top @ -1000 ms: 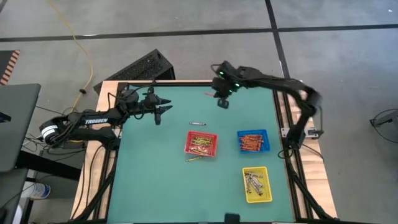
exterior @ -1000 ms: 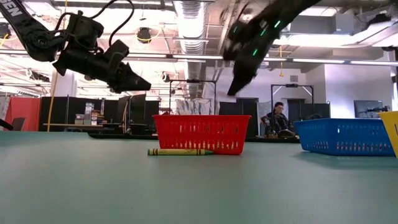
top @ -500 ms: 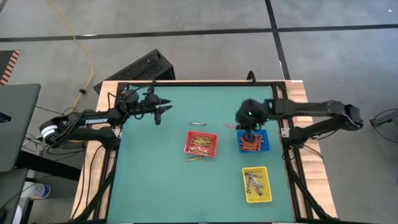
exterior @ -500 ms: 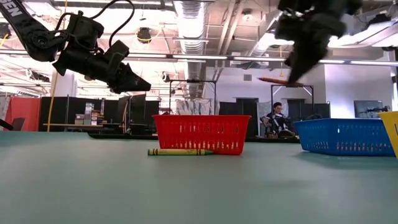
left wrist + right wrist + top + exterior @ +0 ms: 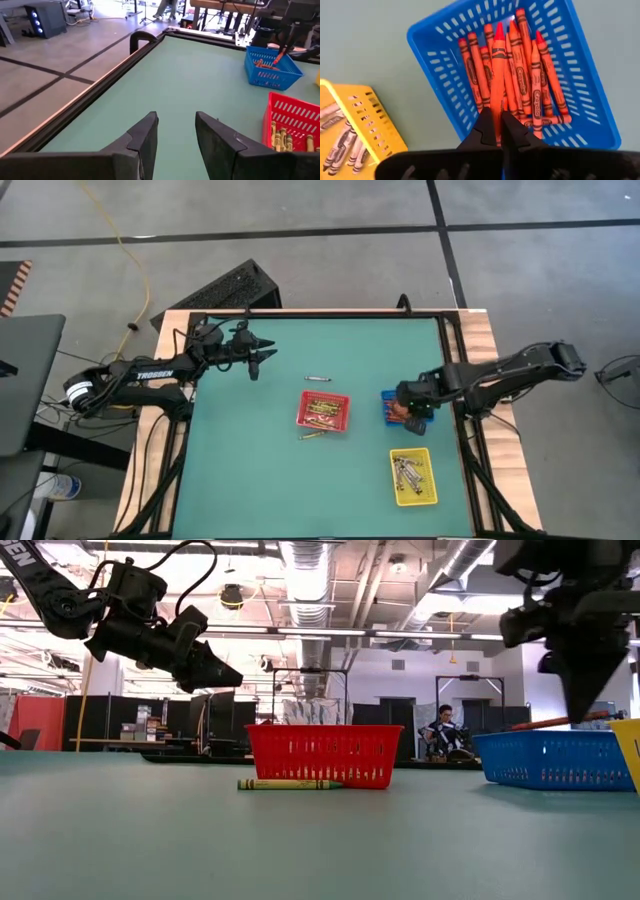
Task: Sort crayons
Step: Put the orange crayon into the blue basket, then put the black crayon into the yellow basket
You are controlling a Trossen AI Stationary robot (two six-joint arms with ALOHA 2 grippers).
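Three small trays stand on the green table: a red tray (image 5: 323, 410) with yellowish crayons, a blue tray (image 5: 421, 399) with several orange-red crayons (image 5: 530, 90), and a yellow tray (image 5: 413, 477) with grey crayons. A grey crayon (image 5: 318, 378) lies loose beyond the red tray, and a yellowish crayon (image 5: 311, 436) lies by that tray's near side. My right gripper (image 5: 404, 415) hangs over the blue tray, shut on an orange-red crayon (image 5: 496, 65). My left gripper (image 5: 262, 360) stands open above the far left of the table, with nothing between its fingers. My right gripper pinches the orange-red crayon near its blunt end (image 5: 495, 102) between its two fingers, coming from above and pointing down. The crayon lies across the fingers and sticks out to one side, almost level (image 5: 560, 722). It hangs just above the blue tray's rim, over the crayons inside.
A black frame (image 5: 100, 85) runs along the table's edges. Bare green surface (image 5: 240, 470) lies on the near left. A person (image 5: 445, 735) sits in the room beyond the table.
My right gripper has swung from the table's far edge toward the near right and come down over the blue tray, turning as it went. It has stayed shut on the orange-red crayon throughout.
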